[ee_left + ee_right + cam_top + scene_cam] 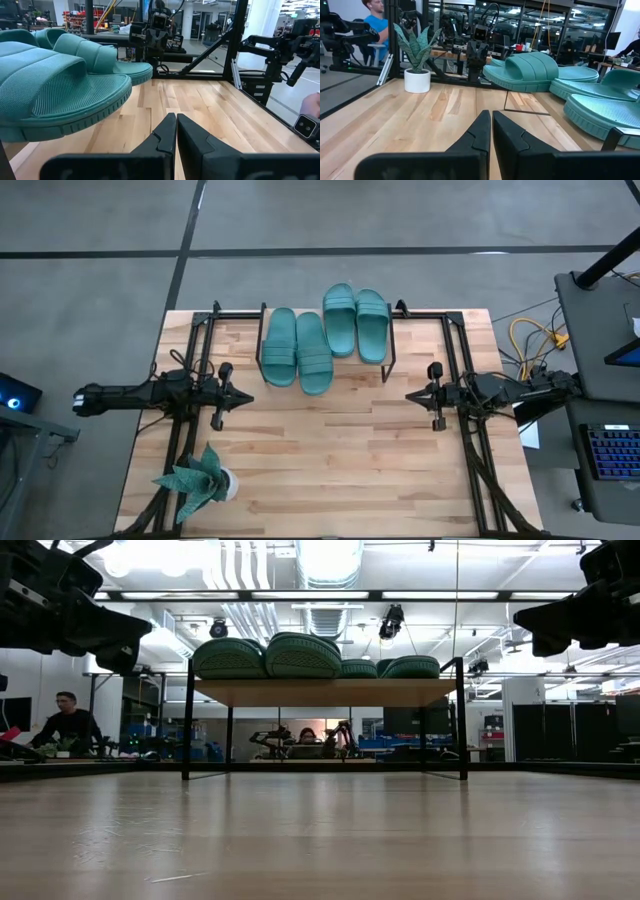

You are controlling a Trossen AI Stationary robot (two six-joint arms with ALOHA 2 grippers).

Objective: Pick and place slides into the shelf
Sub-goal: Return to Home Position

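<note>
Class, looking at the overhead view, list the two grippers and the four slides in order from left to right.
left gripper → first slide → second slide → third slide → fourth slide → right gripper

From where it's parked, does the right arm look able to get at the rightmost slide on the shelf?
Probably yes. The right gripper hangs shut over the table near the shelf; the rightmost slide lies on top, uncovered, with nothing between them.
</note>
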